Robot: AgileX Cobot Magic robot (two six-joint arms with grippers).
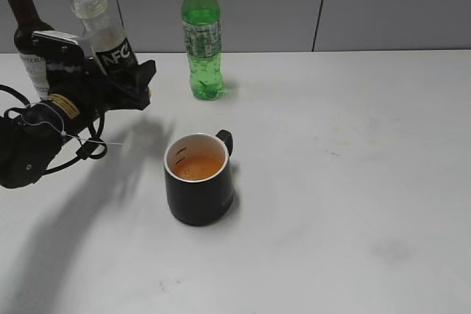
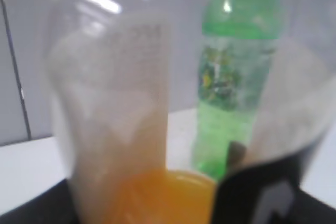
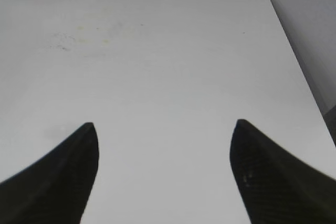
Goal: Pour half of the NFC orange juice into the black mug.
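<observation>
So the left gripper (image 1: 125, 82) has its fingers clamped around the labelled belly of the NFC orange juice (image 1: 110, 42), holding it roughly upright and off the table (image 1: 353, 182) at the far left, just in front of the dark wine bottle (image 1: 26, 27). The black mug (image 1: 199, 178) sits near the middle with orange liquid already in it, apart from the bottle, and the green soda bottle (image 1: 202, 34) stands further back. Handling-wise I'd guess that little bottle is thin clear plastic, light now that it looks mostly empty up top, and squishy, so a hard squeeze could dent it or burp juice out of the open neck. The label band seems the sensible place to hold it: less slippery than bare plastic and low enough to tip from. The mug looks heavy and stable, not likely to skid. Hard to read stuff: the left wrist view is blurry and basically filled with the bottle, showing a pool of juice at the bottom, so the exact level is a guess. The fingers themselves are mostly hidden behind the bottle. The right gripper (image 3: 163, 177) is out of the exterior view entirely; its wrist view shows its fingers spread wide over bare table, holding nothing.
</observation>
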